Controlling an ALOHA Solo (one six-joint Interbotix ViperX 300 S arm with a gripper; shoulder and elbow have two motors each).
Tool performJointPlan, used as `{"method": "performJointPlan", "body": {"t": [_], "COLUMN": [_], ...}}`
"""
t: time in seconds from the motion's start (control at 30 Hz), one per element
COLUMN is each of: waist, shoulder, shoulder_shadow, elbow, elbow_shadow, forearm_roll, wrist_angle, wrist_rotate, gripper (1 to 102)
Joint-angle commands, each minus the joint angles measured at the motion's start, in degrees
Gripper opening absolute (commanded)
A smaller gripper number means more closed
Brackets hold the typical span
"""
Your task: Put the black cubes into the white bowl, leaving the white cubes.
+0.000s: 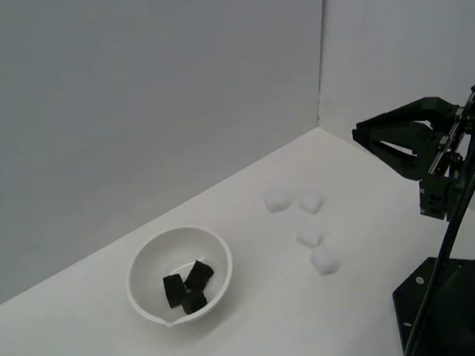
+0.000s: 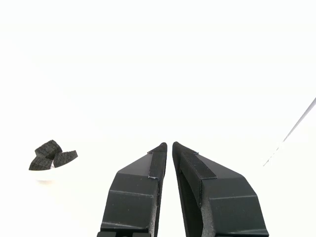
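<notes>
Three black cubes [image 1: 188, 285] lie together inside the white bowl [image 1: 142, 266], which stands toward the exterior view's left. In the wrist view the black cubes [image 2: 52, 155] show clearly, while the white bowl [image 2: 43, 174] around them is nearly washed out. Several white cubes rest on the surface outside the bowl, among them one [image 1: 277, 200], another [image 1: 310, 203] and the nearest [image 1: 324, 259]. My gripper [image 1: 357, 133] hangs in the air at the exterior view's right, well away from bowl and cubes. Its fingertips [image 2: 169, 144] meet with nothing between them, so it is shut.
A grey wall with a corner runs behind the white surface. The black robot base [image 1: 455, 309] sits at the exterior view's lower right, with a cable [image 1: 460, 211] hanging from the arm.
</notes>
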Motion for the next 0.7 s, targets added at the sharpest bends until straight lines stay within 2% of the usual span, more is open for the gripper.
{"method": "performJointPlan", "body": {"t": [0.0,0.3,0.67], "waist": [-0.9,-5.6,-4.2], "shoulder": [1.4,13.7,22.5], "shoulder_shadow": [1.8,14.0,22.5], "elbow": [0.1,1.9,3.2], "elbow_shadow": [0.0,1.7,2.8], "forearm_roll": [-0.5,-0.3,0.4], "wrist_angle": [-0.6,-1.6,-1.5], "wrist_rotate": [0.2,0.2,0.0], "gripper": [3,3,3]}}
